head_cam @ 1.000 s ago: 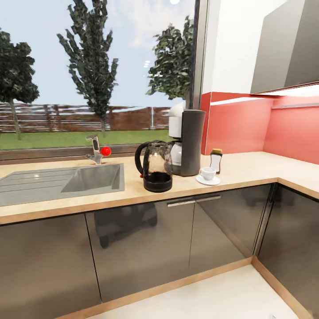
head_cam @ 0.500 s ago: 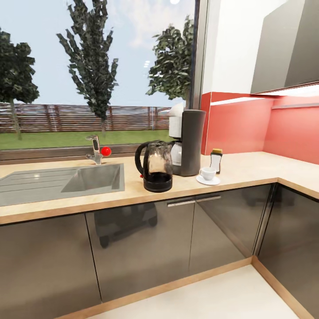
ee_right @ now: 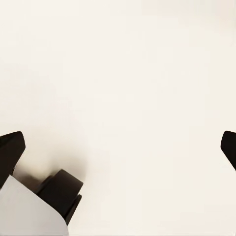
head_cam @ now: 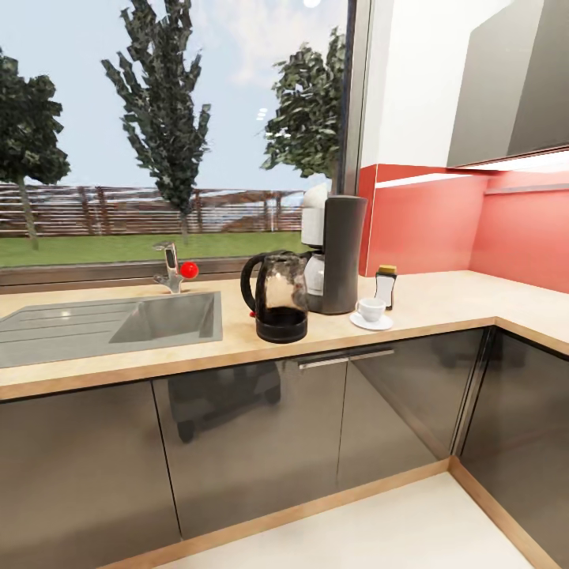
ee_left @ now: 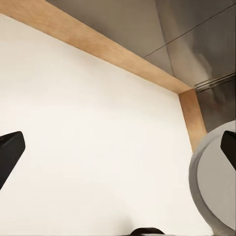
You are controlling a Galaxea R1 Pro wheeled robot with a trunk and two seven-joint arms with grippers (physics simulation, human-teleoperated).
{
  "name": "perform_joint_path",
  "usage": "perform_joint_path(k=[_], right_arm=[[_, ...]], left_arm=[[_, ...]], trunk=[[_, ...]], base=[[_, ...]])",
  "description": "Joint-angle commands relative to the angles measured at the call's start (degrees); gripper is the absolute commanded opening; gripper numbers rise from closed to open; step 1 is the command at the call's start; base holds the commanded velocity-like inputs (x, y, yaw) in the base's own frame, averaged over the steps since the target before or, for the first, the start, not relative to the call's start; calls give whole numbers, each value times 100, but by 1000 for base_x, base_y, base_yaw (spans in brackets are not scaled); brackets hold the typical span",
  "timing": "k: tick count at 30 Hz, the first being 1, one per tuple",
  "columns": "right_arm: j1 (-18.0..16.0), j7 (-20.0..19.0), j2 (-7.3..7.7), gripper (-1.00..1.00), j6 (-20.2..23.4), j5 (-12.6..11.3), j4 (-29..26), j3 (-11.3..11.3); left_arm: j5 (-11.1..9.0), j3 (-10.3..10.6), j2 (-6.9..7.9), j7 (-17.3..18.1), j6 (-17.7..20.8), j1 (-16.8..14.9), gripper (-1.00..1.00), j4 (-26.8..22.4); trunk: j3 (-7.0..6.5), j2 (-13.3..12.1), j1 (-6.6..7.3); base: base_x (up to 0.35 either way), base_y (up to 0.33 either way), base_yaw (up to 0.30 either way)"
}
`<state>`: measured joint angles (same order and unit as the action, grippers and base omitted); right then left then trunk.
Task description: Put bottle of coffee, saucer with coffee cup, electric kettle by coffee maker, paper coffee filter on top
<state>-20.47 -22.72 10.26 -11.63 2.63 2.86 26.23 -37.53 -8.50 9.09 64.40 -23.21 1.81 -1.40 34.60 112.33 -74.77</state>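
Standing on the kitchen countertop [head_cam: 442, 296], coffee maker [head_cam: 338, 254] with electric kettle [head_cam: 278, 296] touching its front-left, coffee cup [head_cam: 370, 308] on saucer [head_cam: 371, 322], bottle of coffee [head_cam: 386, 286] just behind, left gripper [ee_left: 118, 147] and right gripper [ee_right: 118, 147] spread wide above pale floor [ee_left: 88, 147], holding nothing.

Each claw has matte black fingertips [ee_left: 9, 150] at the frame edges. Beside the right claw [ee_right: 118, 147] sits a pale grey panel [ee_right: 27, 211], perhaps the base, with a black block [ee_right: 61, 189].
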Motion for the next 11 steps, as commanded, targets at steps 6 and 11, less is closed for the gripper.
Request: perform_joint_path(k=[6,11], right_arm=[[-10,27,-64,100,-48,27,19,-4],[-10,30,-68,100,-47,27,19,-4]], left_arm=[[44,-29,-3,-402,-26,3,100,-15],[44,-31,-3,-446,-26,3,100,-17]], trunk=[[5,3,0],[5,3,0]], base=[[0,0,0],[0,0,0]])
